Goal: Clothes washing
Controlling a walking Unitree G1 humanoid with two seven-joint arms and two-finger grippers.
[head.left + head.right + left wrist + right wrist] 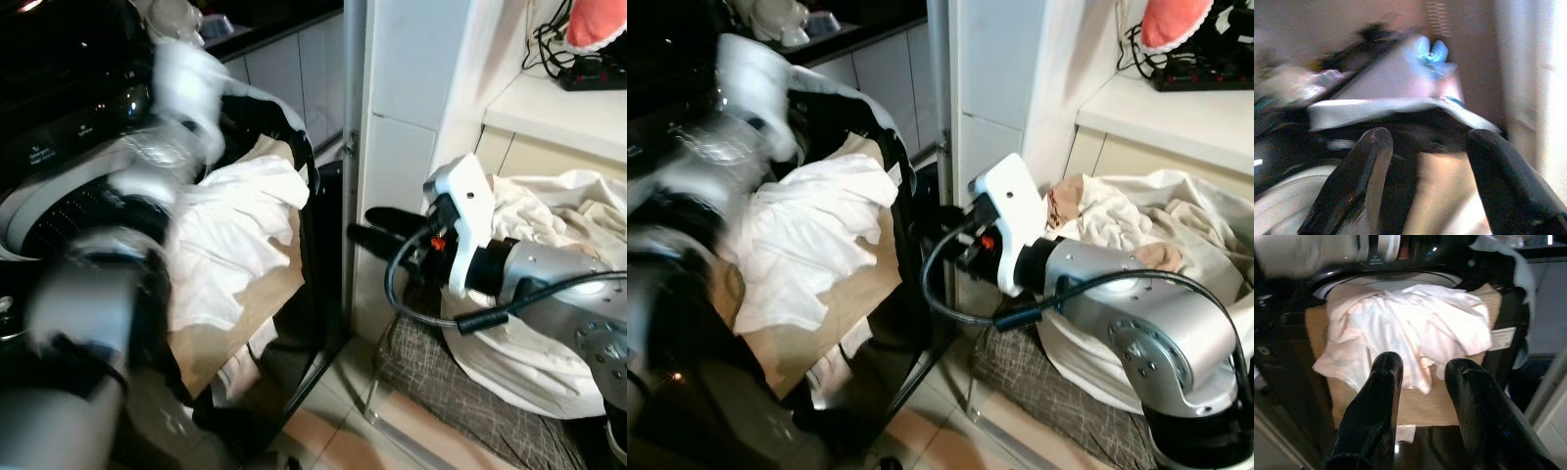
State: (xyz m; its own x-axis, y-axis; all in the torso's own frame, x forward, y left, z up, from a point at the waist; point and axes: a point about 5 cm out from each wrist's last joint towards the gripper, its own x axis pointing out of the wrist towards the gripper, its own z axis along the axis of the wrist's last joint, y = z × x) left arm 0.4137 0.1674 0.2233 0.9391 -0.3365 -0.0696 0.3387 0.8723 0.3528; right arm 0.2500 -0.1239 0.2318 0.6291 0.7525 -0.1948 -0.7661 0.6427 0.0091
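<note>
White clothes heaped on washer door; right gripper near, fingers apart, empty; left gripper released, blurred.

I saw a white garment lying over tan cloth on the black washer door. Beside it, cream laundry sat above a grey cross-hatched cushion. My gripper fingers were glossy black.

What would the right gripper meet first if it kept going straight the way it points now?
Probably the white garment draped over the washer's open door: the right gripper, fingers apart and empty, points at it across an open gap. Depth is hard to judge.
</note>
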